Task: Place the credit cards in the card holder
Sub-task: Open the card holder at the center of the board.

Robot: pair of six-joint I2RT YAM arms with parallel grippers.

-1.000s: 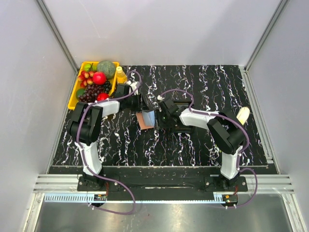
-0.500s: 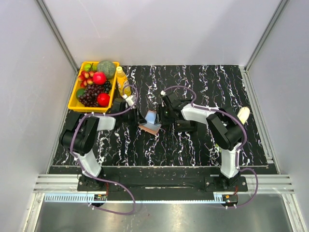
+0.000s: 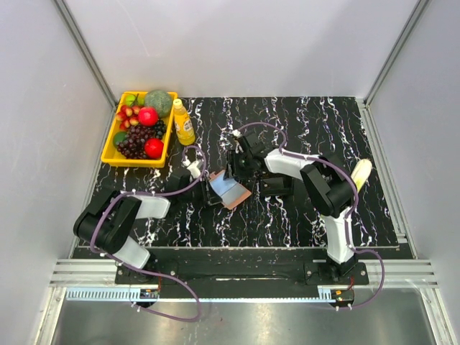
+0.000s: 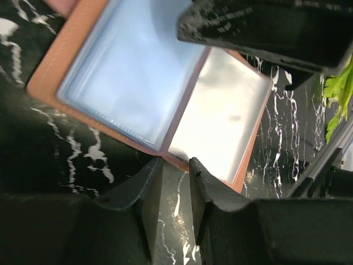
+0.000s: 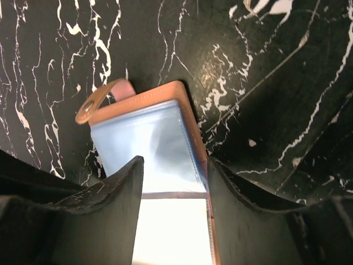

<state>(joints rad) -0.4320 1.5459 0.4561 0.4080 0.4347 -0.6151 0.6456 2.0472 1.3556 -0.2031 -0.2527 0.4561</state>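
Note:
The tan card holder [image 3: 231, 191] lies open on the black marbled table, its clear sleeves up: one half bluish, the other pale. In the left wrist view the card holder [image 4: 132, 77] fills the upper frame. My left gripper [image 4: 175, 161] is slightly open and empty, its tips at the holder's near edge; it shows in the top view [image 3: 207, 188]. My right gripper [image 5: 175, 160] is open over the card holder [image 5: 146, 138], one finger by its right edge, the snap tab [image 5: 99, 102] beyond. It shows in the top view [image 3: 233, 167]. No loose credit card shows.
A yellow tray [image 3: 108, 147] of fruit sits at the back left with a yellow bottle [image 3: 183, 122] beside it. A black box [image 3: 279, 185] lies under the right arm. A pale banana-like thing [image 3: 361, 172] lies at the right.
My left arm has drawn back toward the near left. The card holder, propped up before, now lies open flat and a little nearer. My right gripper has shifted slightly back.

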